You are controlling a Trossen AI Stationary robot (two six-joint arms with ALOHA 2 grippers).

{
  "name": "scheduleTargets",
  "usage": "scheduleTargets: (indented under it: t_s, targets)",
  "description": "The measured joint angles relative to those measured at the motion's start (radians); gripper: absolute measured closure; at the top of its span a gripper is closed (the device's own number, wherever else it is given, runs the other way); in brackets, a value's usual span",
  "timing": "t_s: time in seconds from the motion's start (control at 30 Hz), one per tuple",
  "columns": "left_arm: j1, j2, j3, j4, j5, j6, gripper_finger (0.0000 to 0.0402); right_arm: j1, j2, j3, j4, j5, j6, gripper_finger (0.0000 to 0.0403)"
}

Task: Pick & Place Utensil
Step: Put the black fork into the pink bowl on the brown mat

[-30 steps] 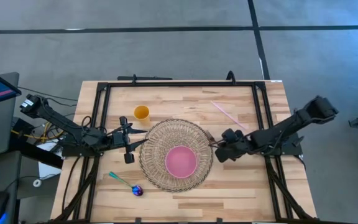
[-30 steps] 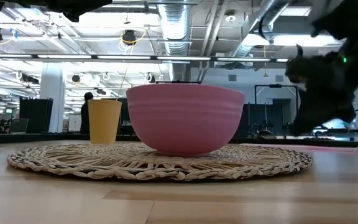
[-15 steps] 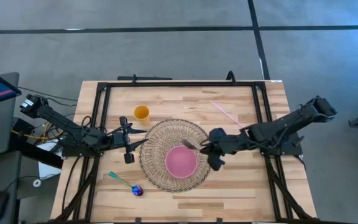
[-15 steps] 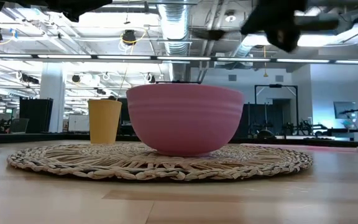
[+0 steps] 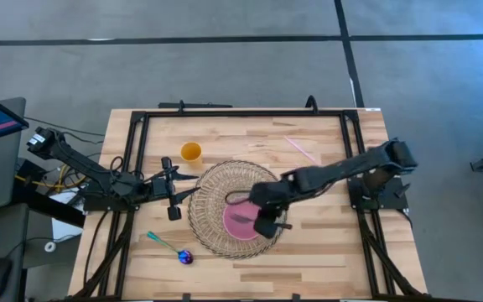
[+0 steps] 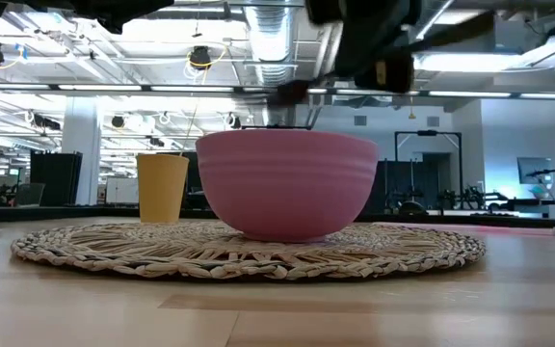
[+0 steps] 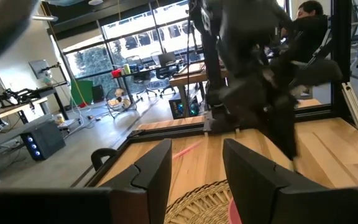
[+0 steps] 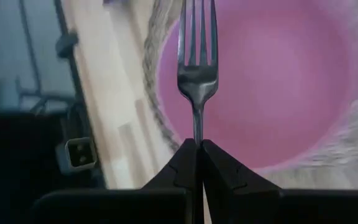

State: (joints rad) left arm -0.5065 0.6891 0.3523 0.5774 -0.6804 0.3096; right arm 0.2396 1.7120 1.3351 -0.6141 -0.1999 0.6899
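Note:
My right gripper (image 5: 258, 211) hovers over the pink bowl (image 5: 243, 218), shut on a metal fork (image 8: 197, 68) whose tines (image 8: 197, 28) point toward the table's left. The bowl (image 6: 287, 183) stands on a round woven mat (image 5: 212, 195). In the low view the right gripper (image 6: 374, 43) shows dark above the bowl's rim. My left gripper (image 5: 173, 198) waits open at the mat's left edge, its fingers (image 7: 154, 171) apart and touching nothing. My right gripper pinches the fork's handle (image 8: 197, 127) just behind the neck, between its two fingertips (image 8: 182, 158). The fingers come from the table's right and the fork runs on along them. The fork is lifted clear, its tines over the bowl's inside.
A yellow cup (image 5: 191, 152) stands beyond the mat's far left. A spoon with a teal handle and purple bowl (image 5: 173, 248) lies near the table's near left. A pink straw (image 5: 305, 152) lies toward the far right. A black frame (image 5: 141, 126) rims the table.
My right arm has swung toward the table's left, from the mat's right edge to above the pink bowl, carrying the fork along, shut the whole time. The left arm has kept still.

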Motion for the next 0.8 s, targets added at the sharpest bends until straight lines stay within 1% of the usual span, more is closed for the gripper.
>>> scheduleTargets:
  t_s: [0.17,0.4,0.6,0.8]
  targets:
    - [0.000,0.000,0.000,0.000,0.000,0.000,0.0257,-0.030,0.087,0.006,0.008,-0.085,-0.001,0.0395]
    - [0.000,0.000,-0.002,0.000,0.000,0.000,0.0257,-0.062,0.159,0.005,0.025,-0.091,-0.035,0.0395]
    - [0.000,0.004,-0.004,0.000,-0.002,0.000,0.0257,-0.080,0.166,0.005,0.023,-0.090,-0.047,0.0394]
    - [0.000,0.006,-0.004,-0.001,-0.001,0.000,0.0257,-0.080,0.176,0.004,0.024,-0.089,-0.072,0.0384]
